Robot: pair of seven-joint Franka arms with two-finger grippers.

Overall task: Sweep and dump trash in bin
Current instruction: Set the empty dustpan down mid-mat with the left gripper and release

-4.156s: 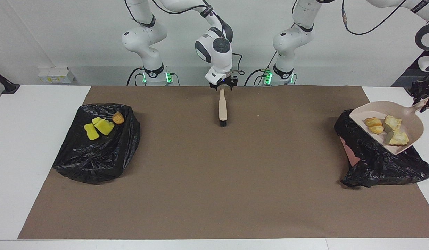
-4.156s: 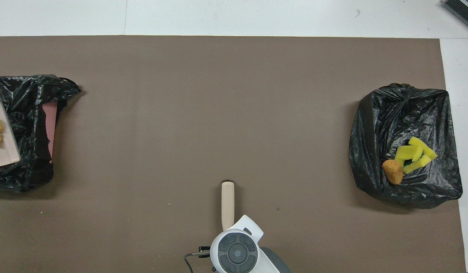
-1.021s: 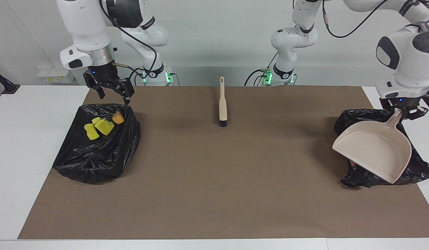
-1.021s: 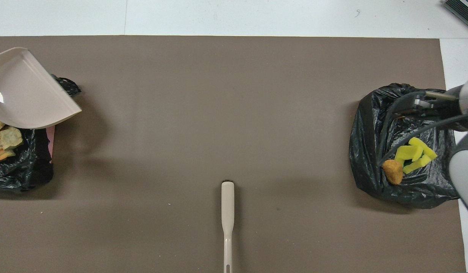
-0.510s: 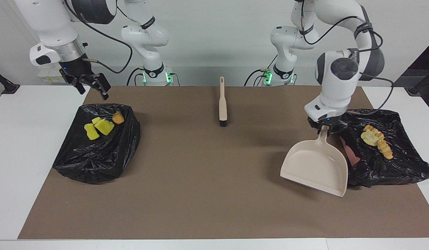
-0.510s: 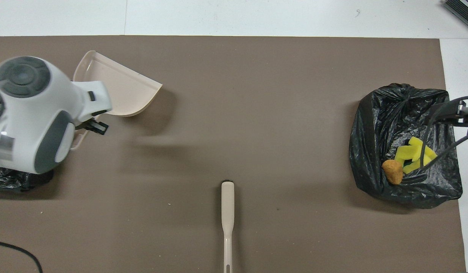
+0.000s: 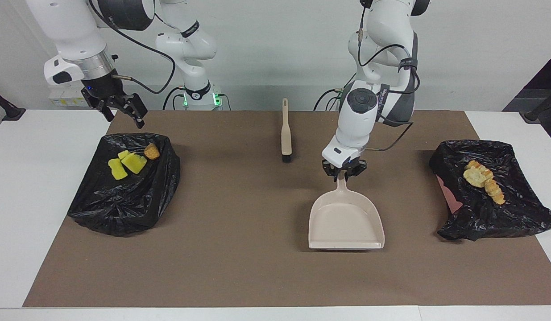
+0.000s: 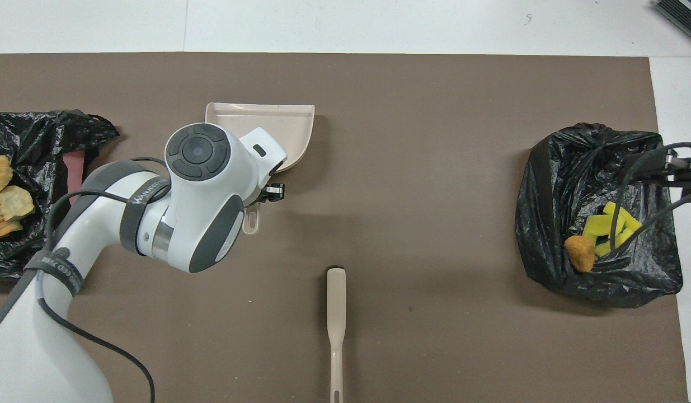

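You are looking at a robotics lab: 2 white Franka arms (image 7: 369, 111) bolted at the edge of a white desk (image 7: 34, 187), cables trailing from them, a brown mat (image 7: 239, 249) marking the work area, and a bare white wall (image 7: 266, 49).

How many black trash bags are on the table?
2. One black bag sits at the right arm's end, holding yellow and orange pieces. The other black bag sits at the left arm's end, holding pale crumbly pieces.
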